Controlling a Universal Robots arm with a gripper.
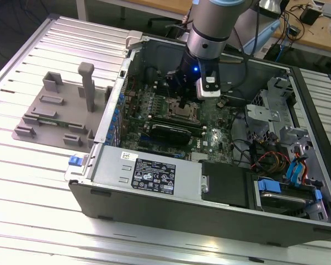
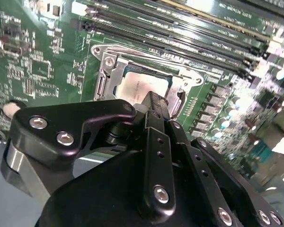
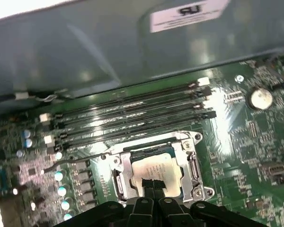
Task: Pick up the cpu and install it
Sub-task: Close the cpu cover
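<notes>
The gripper (image 3: 153, 183) stands over the open computer case (image 1: 154, 193) on the bench (image 1: 44, 221); its fingers (image 3: 146, 184) look pressed together with nothing between them. Their tips are at the near edge of the cpu (image 3: 154, 168); whether they touch it or hover just above, I cannot tell.

The cpu lies flat directly beneath the fingertips, silver top up, inside the metal-framed socket (image 3: 189, 161) on the motherboard (image 3: 255, 179); the frame runs around it on all sides. In the second wrist view the cpu (image 2: 142, 87) shows just past the gripper (image 2: 154, 99), partly hidden by it. The memory slots (image 3: 132, 118) lie beyond the fingertips, on the far side of the socket.

The step in hand looks like seating the chip. Done well, that probably means keeping it level and square to the frame; any pressure from the fingers should be light and straight down, never sideways, since a tilted or dragged chip could harm the contacts under it. All four edges should sit evenly within the frame.

As for writing: a white sticker (image 3: 189, 14) on the case wall beyond the fingers carries dark print; a black-and-white label (image 1: 153, 178) sits on the power supply; neither can be made out reliably.
</notes>
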